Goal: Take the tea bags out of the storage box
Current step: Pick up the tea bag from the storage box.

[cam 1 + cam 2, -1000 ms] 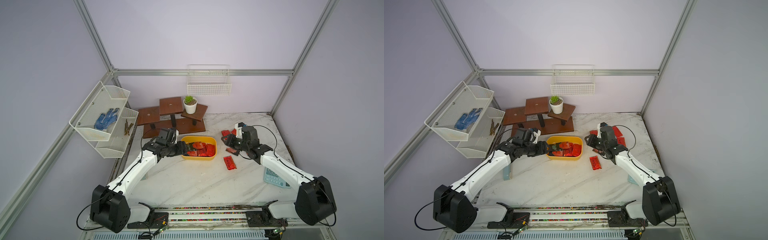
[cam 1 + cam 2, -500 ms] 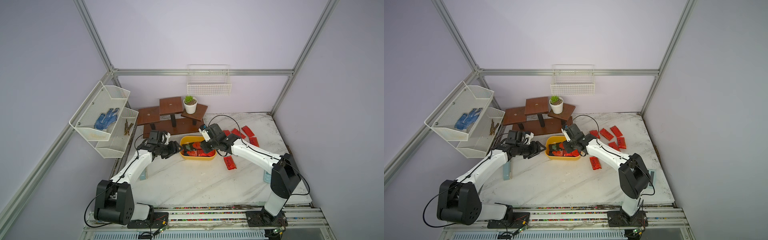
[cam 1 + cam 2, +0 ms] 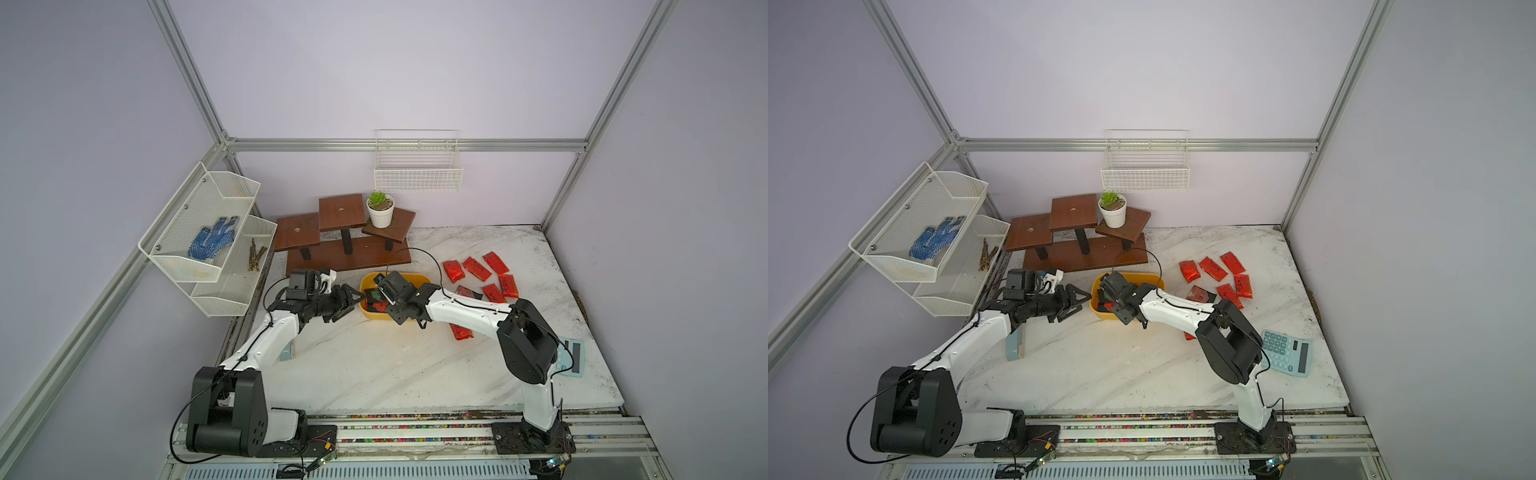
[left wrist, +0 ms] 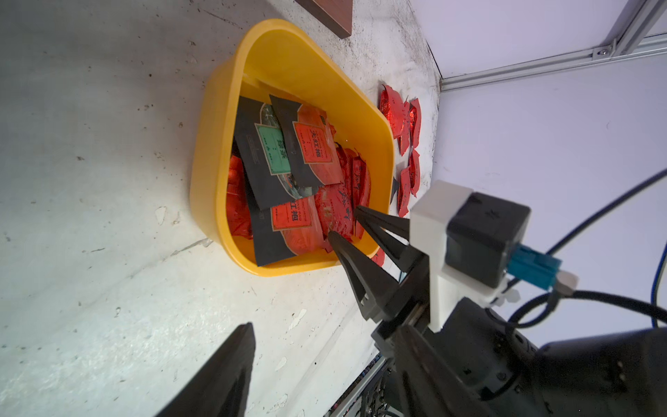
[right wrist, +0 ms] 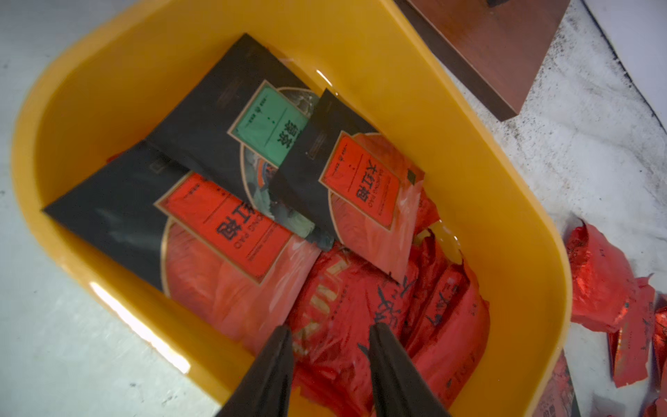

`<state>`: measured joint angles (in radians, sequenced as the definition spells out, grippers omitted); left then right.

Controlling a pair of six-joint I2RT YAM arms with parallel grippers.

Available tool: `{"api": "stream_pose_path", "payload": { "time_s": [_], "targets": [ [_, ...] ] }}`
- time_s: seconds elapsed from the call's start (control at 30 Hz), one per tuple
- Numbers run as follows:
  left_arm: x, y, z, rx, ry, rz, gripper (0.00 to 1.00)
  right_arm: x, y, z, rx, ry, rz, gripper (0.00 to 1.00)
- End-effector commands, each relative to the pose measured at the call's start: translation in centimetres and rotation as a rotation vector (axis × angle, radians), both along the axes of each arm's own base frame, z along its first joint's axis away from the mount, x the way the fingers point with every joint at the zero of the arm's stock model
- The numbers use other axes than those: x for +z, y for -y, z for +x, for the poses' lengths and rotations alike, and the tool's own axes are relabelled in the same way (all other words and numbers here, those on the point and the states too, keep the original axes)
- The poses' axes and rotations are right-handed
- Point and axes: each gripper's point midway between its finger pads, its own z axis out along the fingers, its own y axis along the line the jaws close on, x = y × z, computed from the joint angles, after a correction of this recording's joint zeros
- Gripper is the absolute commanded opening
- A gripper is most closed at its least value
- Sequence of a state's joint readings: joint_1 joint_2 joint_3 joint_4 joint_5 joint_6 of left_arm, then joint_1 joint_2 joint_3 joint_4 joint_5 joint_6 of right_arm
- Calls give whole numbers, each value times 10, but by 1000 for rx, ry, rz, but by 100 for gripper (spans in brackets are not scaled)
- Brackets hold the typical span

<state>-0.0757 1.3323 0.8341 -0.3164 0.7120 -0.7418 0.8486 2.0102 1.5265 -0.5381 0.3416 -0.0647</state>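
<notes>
In both top views you are seeing the picking step under way. The shallow yellow plastic tub (image 3: 415, 275) is standing toward the far edge of the white marble table (image 3: 374, 365), just in front of the brown wooden stepped stand (image 3: 345, 257), and it is not empty yet. Several shiny red foil pouches (image 3: 478, 274) are already lying out toward the far right corner of the table. The right gripper (image 3: 1104, 302) is reaching down into the tub, and its tips are hidden there. The left gripper (image 3: 351, 305) is waiting just beside the tub's left wall, its jaws spread wide and holding nothing.

In the left wrist view the right gripper is showing its two black fingers (image 4: 382, 222) a little apart. Their tips are touching one crinkled red pouch (image 4: 335, 205) in the heap inside the tub.

In the right wrist view the same fingers are standing about half open, one on each side of that crinkled red pouch. The pouch is lying between them, and I judge it is not pinched yet. Three flat black sachets (image 5: 223, 119) are lying overlapped just beyond it, leaning on the tub's wall.

For the next move, I think you are needing to go down a little, close on the raised fold of the foil, and lift it clear over the wall. Because the foil is looking slippery, a neighbouring pouch may be coming up with it.
</notes>
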Motion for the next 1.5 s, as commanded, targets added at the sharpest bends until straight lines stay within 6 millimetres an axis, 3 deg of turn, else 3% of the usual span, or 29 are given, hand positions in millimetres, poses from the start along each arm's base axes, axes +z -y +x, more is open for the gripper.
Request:
{"api": "stream_pose_path", "payload": {
  "time_s": [0.0,0.4,0.8,1.07,1.2,1.47],
  "targets": [
    [16,-1,0,0,58,-36,65,6,-1,18,-30,70,-33,40],
    [10,-4,-7,8,45,-39,66,-4,-3,37,-59,122,-89,35],
    [11,-5,-12,8,42,-32,65,10,-9,53,-84,183,-80,6],
    [15,-6,-16,11,50,-28,66,16,-11,35,-17,140,-25,27],
    [16,-6,-13,11,54,-30,66,11,-1,24,1,124,-38,28],
    [17,-4,-12,-1,56,-39,66,-9,7,31,-38,136,-105,31]
  ]
}}
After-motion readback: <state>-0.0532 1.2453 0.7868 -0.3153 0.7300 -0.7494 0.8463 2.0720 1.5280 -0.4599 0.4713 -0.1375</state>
